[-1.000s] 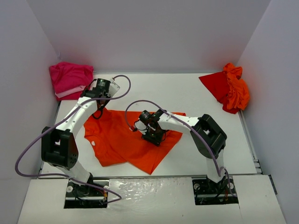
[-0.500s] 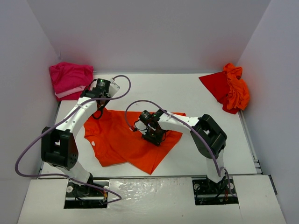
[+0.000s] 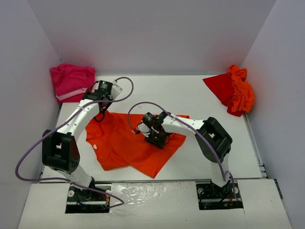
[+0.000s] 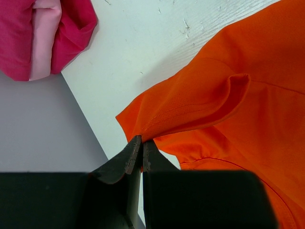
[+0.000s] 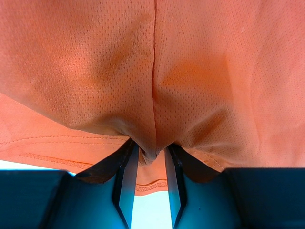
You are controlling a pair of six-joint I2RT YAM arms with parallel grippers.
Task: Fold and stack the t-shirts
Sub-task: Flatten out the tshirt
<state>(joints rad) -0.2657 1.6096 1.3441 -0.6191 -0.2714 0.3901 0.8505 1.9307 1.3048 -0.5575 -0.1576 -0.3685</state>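
Observation:
An orange t-shirt (image 3: 125, 143) lies spread and rumpled across the middle of the table. My left gripper (image 3: 100, 114) is at its far left corner, shut on the cloth edge (image 4: 139, 139) and holding it slightly raised. My right gripper (image 3: 157, 139) presses down on the shirt's right half. Its fingers stand a little apart with a pucker of orange cloth (image 5: 151, 151) pinched between the tips, right on a seam. A magenta pink t-shirt (image 3: 71, 81) sits folded at the far left. A red t-shirt (image 3: 219, 87) and another orange one (image 3: 242, 91) are heaped at the far right.
White walls close in the table on the left, back and right. The pink t-shirt (image 4: 43, 33) lies on the table's far left corner, close to my left gripper. Bare table (image 3: 181, 93) shows behind the spread shirt.

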